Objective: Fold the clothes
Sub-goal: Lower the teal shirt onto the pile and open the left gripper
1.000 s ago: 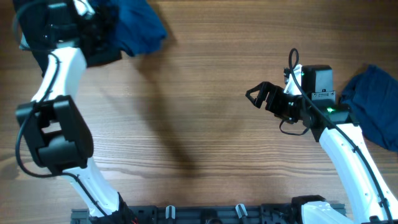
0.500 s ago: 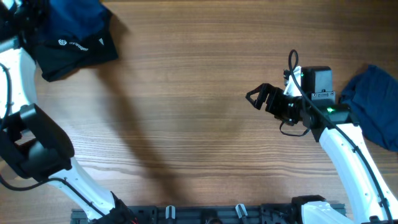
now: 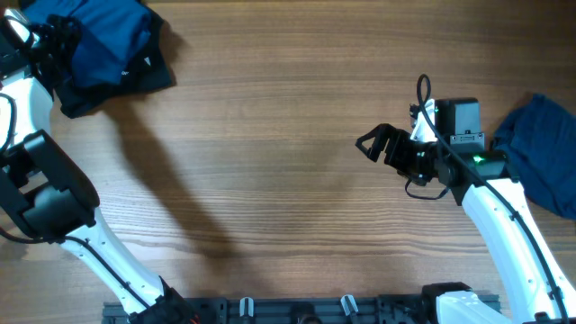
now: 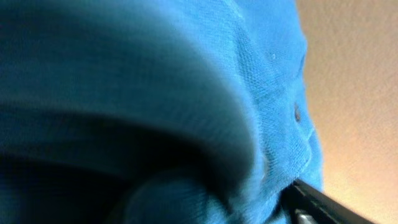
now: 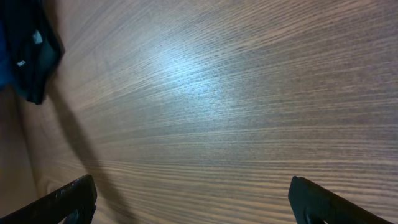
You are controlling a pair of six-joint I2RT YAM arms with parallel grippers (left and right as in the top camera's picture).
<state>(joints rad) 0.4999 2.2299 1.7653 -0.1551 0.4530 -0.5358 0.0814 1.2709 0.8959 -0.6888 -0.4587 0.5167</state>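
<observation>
Left gripper [image 3: 63, 38] shifted, pressed into blue garment [image 3: 112, 40], opening hidden; right gripper [image 3: 367, 144] wide, well apart.

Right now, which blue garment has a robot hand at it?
The bundle at top left, with the left gripper against it; the other garment, at the right edge, has no gripper on it.
</observation>
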